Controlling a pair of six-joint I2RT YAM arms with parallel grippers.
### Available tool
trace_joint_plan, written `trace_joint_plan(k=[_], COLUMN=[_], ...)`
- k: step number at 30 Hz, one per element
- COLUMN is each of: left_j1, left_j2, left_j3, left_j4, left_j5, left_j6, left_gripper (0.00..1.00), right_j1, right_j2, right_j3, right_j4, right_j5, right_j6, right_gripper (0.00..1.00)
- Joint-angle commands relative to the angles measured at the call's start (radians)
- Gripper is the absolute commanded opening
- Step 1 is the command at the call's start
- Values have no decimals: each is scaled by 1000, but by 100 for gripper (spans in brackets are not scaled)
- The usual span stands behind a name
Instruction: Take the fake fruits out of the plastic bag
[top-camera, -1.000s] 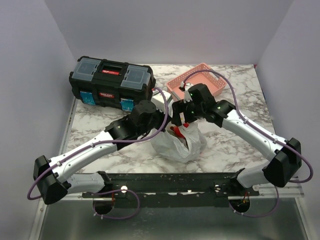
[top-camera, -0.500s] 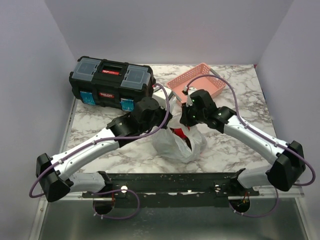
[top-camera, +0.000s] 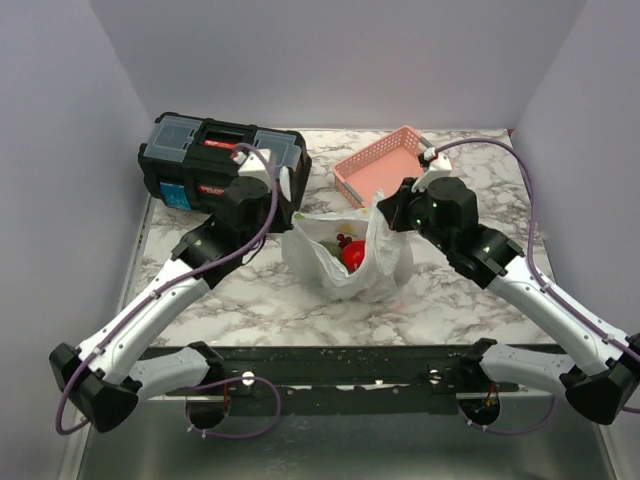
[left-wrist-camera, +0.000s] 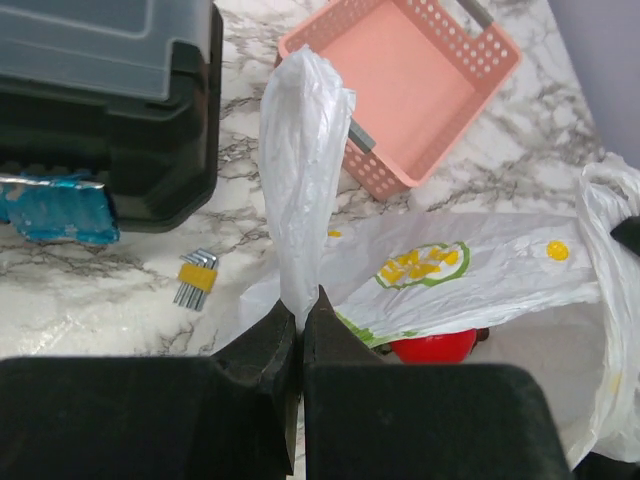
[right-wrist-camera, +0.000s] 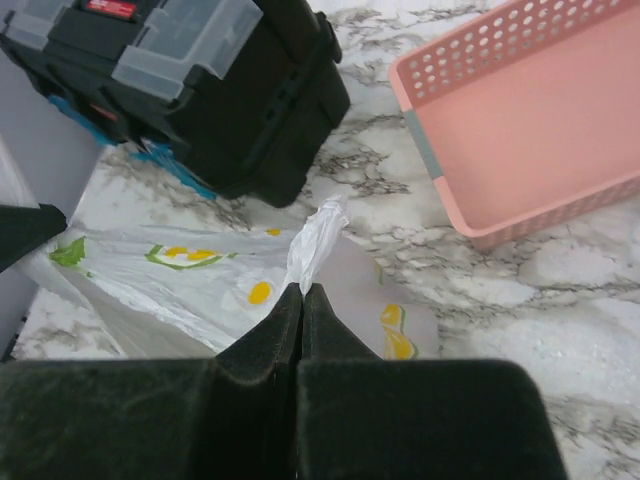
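The white plastic bag sits mid-table, its mouth stretched wide between my two grippers. My left gripper is shut on the bag's left handle, which stands up from the jaws. My right gripper is shut on the right handle. Inside the open mouth lies a glossy red apple, also showing in the left wrist view under the bag's edge as a red apple. Dark red grapes lie just behind it. A grey-green melon-like fruit shows left of the apple.
A black toolbox stands at the back left. A pink slotted basket sits at the back right, just behind the bag. A small set of hex keys lies on the marble near the toolbox.
The right gripper has closed on the bag's right handle. Both arms have pulled apart, left going left and right going right, spreading the bag's mouth and baring the apple and grapes.
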Motion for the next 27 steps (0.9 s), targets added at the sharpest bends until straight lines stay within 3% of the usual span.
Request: trace_joint_plan(k=[1,11,14,20,27], left_j1=[125,268,284,309,320], left_j2=[-123,-237,-224,-202,-221], left_j3=[-85,-152,-178,-196,-209], left_j4=[36,54,84,75,77], left_j5=[157,403,485,547,571], left_j6=[-101,-158,-185,-202,-168], left_gripper=[0,0,0,0,0], right_j1=[7,6,6,5,6], right_j2=[39,160,149,146,104], right_j3=[33,155,139,167,189], right_j4=[146,132,31,-289,-369], right_j5=[-32,-164,-124,29,-151], right_j6=[45,35,10,-6,-41], right_gripper=[1,2,11,19,38])
